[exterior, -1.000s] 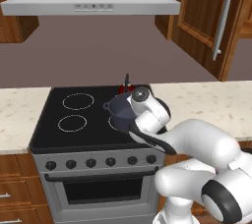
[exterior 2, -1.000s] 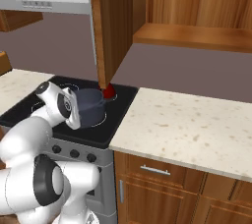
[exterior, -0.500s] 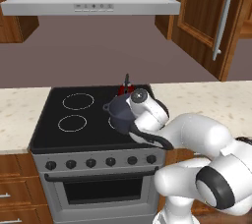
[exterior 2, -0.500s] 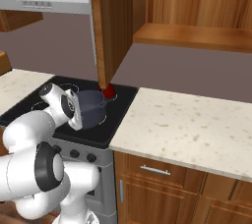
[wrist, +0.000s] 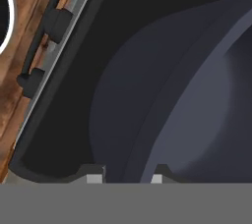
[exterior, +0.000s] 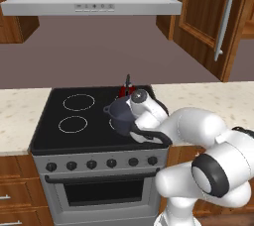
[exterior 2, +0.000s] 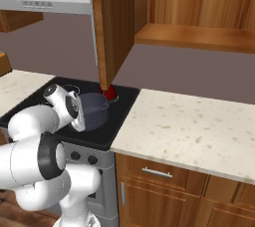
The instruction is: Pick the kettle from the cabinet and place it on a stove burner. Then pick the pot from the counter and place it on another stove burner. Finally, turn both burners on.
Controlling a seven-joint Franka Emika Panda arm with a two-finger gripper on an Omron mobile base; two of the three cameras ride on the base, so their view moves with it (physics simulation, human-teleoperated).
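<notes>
The end effector (wrist: 123, 176) is nearly closed, its two tips clamped on the rim of the pot (exterior: 121, 116), one tip on each side of the wall in the hand view. The pot (exterior 2: 93, 110) is tilted and sits over the right half of the cooktop (exterior: 54, 136), toward its front; whether it touches the glass cannot be told. The kettle (exterior: 127, 90) stands just behind the pot at the cooktop's back right, near the counter (exterior 2: 199, 131), mostly hidden by the pot and the arm. Two burners (exterior: 72, 124) on the left side are bare. The knobs (exterior: 91, 164) line the stove's front. The cabinet (exterior 2: 113, 27) door hangs open above the kettle (exterior 2: 109, 93).
</notes>
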